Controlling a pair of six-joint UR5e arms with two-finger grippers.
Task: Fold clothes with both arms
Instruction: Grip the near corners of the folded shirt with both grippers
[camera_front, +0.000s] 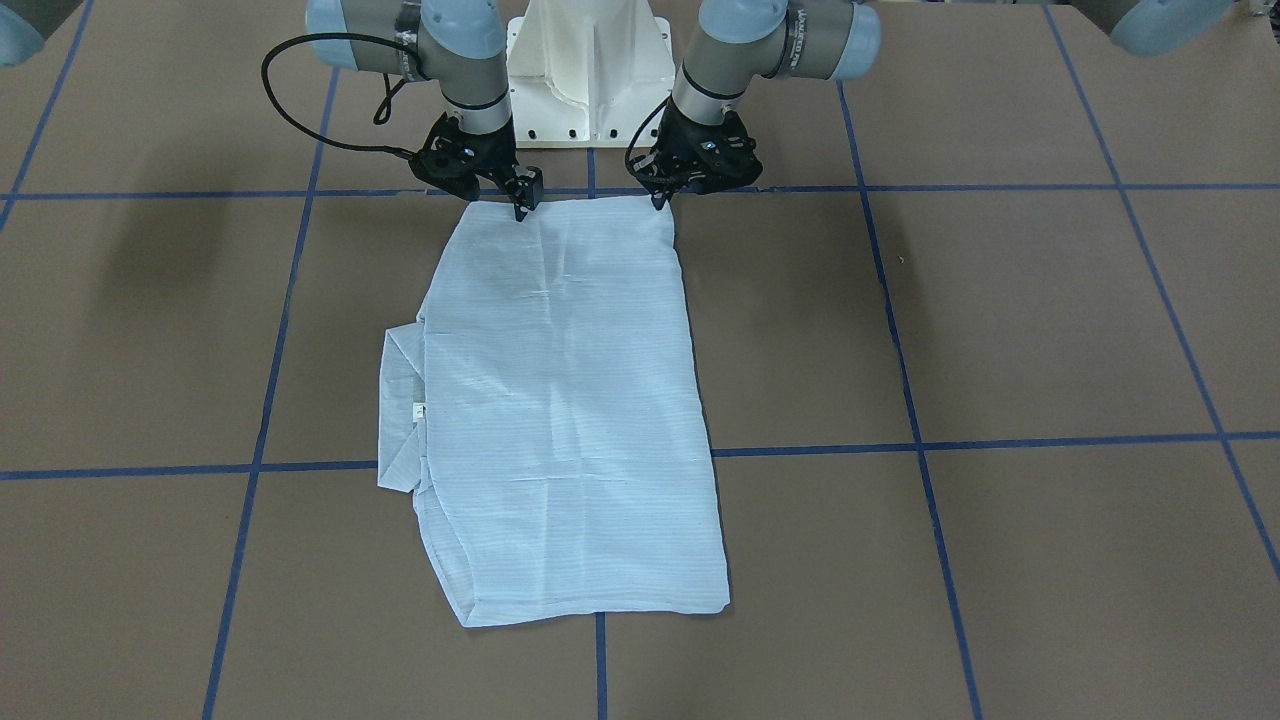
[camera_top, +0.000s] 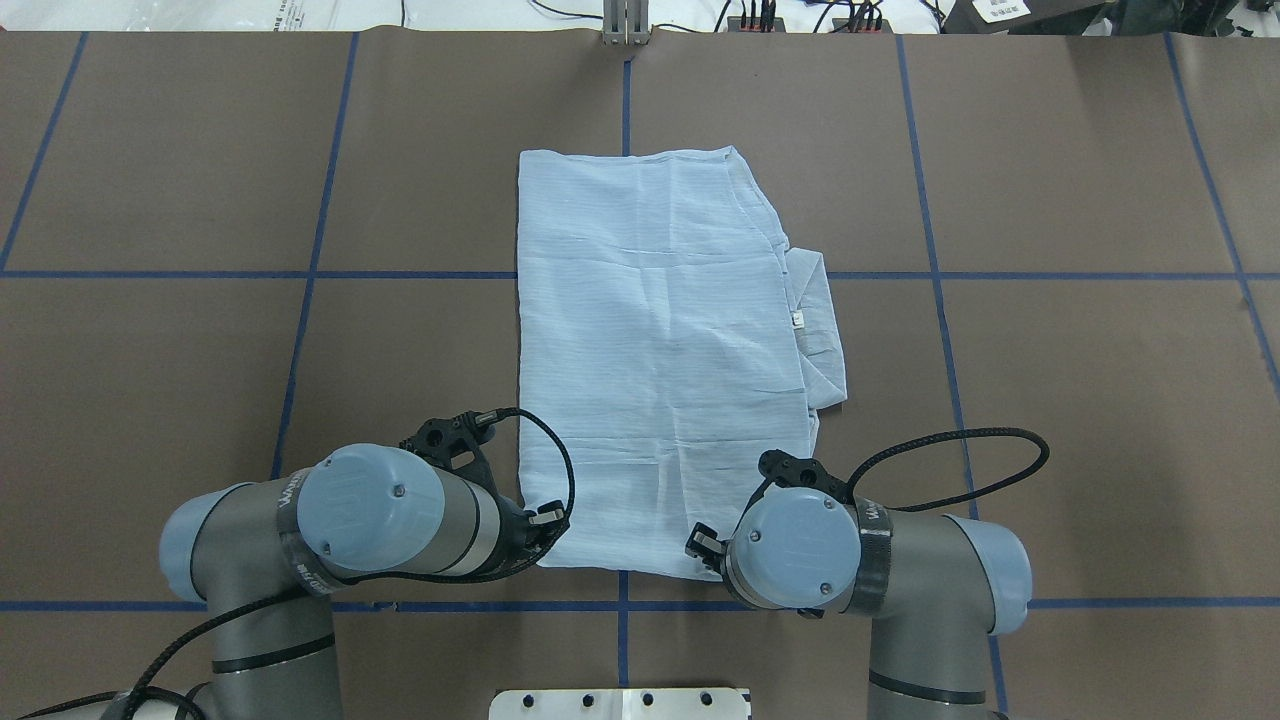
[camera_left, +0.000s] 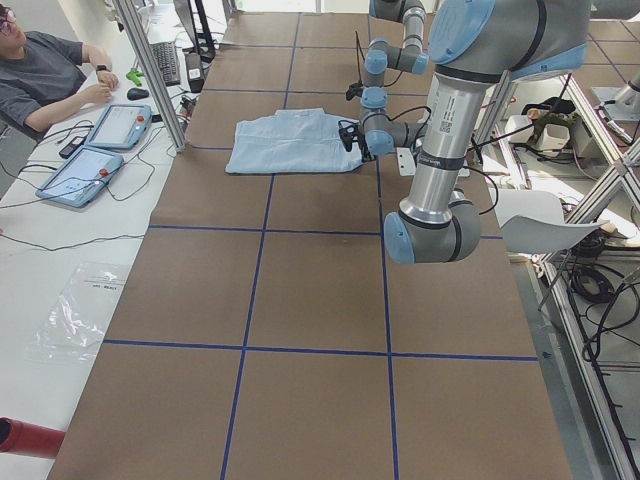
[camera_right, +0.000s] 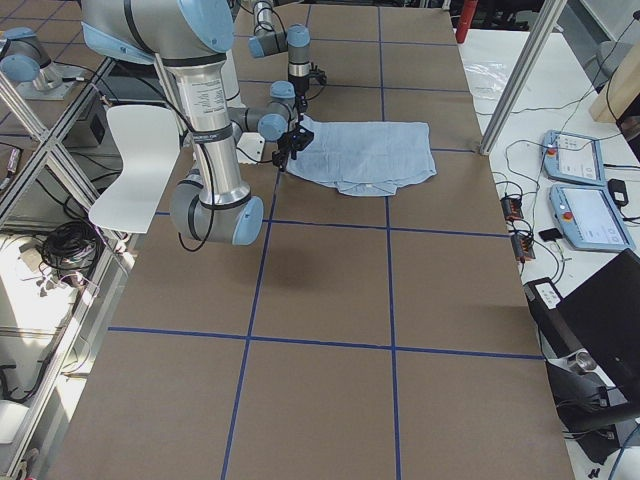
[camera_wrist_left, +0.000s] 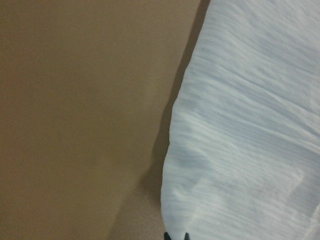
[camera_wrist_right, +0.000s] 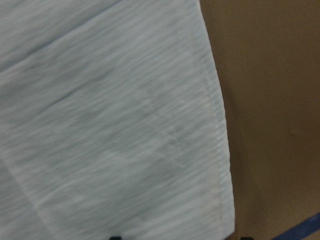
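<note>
The shirt (camera_front: 570, 400) lies flat in the middle of the brown table (camera_front: 1000, 320), folded into a long rectangle that runs away from the robot. It is thin, pale blue and finely striped, with soft creases across it. On the robot's right side the collar (camera_front: 400, 420) and a small white label stick out from under the top layer. The shirt's near edge lies just in front of the robot's base, and a gripper sits at each of its corners. The left gripper (camera_front: 661, 200) has its fingers pinched together on its corner, where the fabric edge looks slightly raised. The right gripper (camera_front: 525, 200) hovers over the other corner with its fingers spread wide, gripping nothing.
</note>
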